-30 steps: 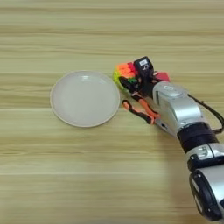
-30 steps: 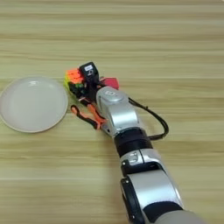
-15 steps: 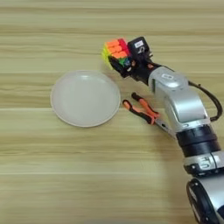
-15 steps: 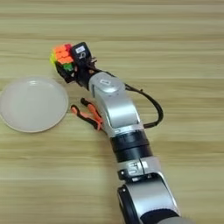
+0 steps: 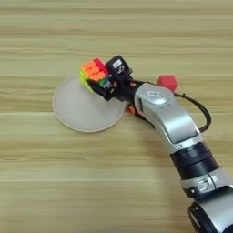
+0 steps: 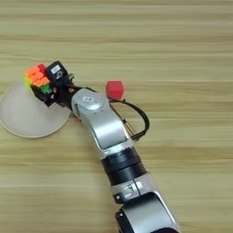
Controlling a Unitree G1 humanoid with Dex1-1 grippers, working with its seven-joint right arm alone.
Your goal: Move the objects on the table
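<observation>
- Left eye view: pincer (image 5: 103, 82) clenched on the puzzle cube (image 5: 94, 73), held above the plate's (image 5: 77, 113) far rim; red cube (image 5: 167, 83) well right; a loose grip could drop it
- Right eye view: pincer (image 6: 47, 88) grasping the puzzle cube (image 6: 37, 78); the forearm hides things beneath, risking a knock

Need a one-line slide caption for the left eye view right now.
Right end effector holds the puzzle cube over the grey plate's far rim; red cube sits on the table.

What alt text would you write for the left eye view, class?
The right gripper holds a puzzle cube over the far rim of a grey plate on a wooden table. A red cube lies right of the arm.
</observation>
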